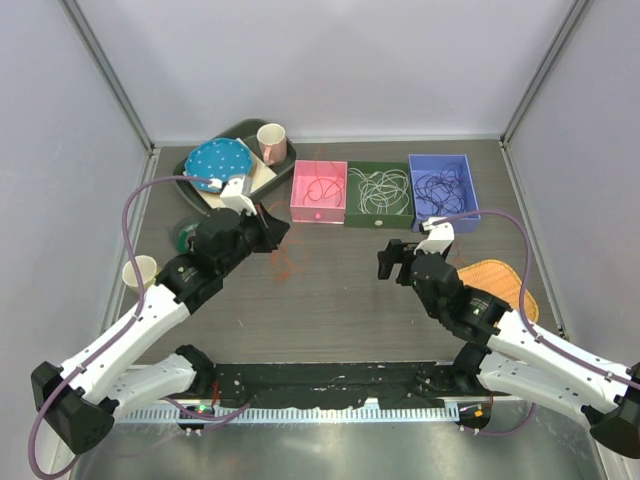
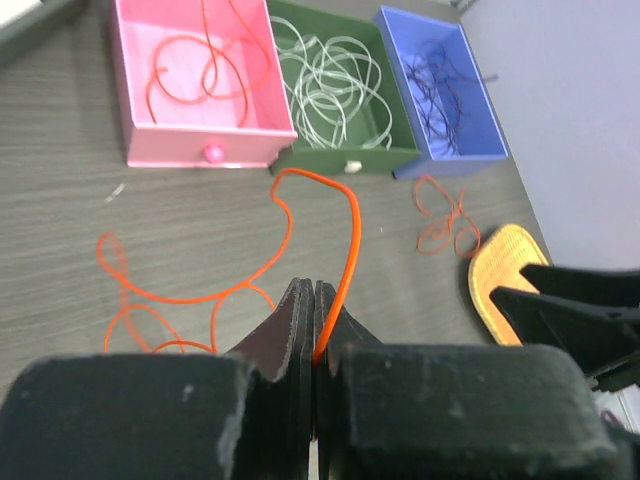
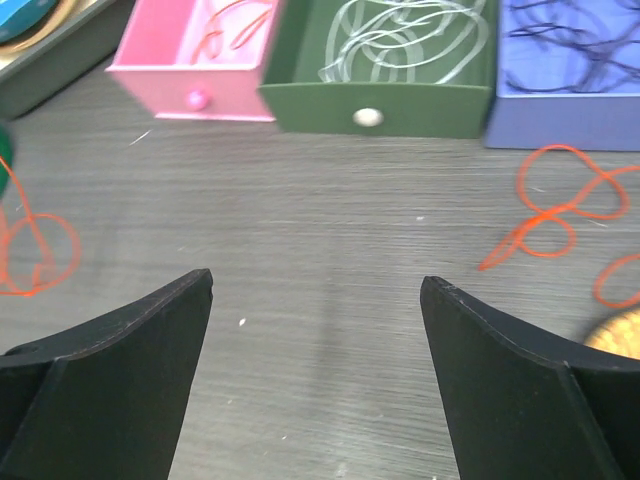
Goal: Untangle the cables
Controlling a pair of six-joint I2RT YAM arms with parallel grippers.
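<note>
Grey tabletop (image 1: 340, 300) bears a limp, light red-orange cable (image 2: 352, 225). The left gripper (image 2: 314, 300) clamps 1 strand, and the right gripper (image 3: 316, 285) gapes empty. It likely snags, so grasp a free loop below that pinch.

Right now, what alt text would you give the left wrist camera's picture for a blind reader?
The left gripper is shut on a red-orange cable that loops over the grey table. Behind stand a pink box of red-orange loops, a green box of white cables and a blue box of dark ones.
</note>
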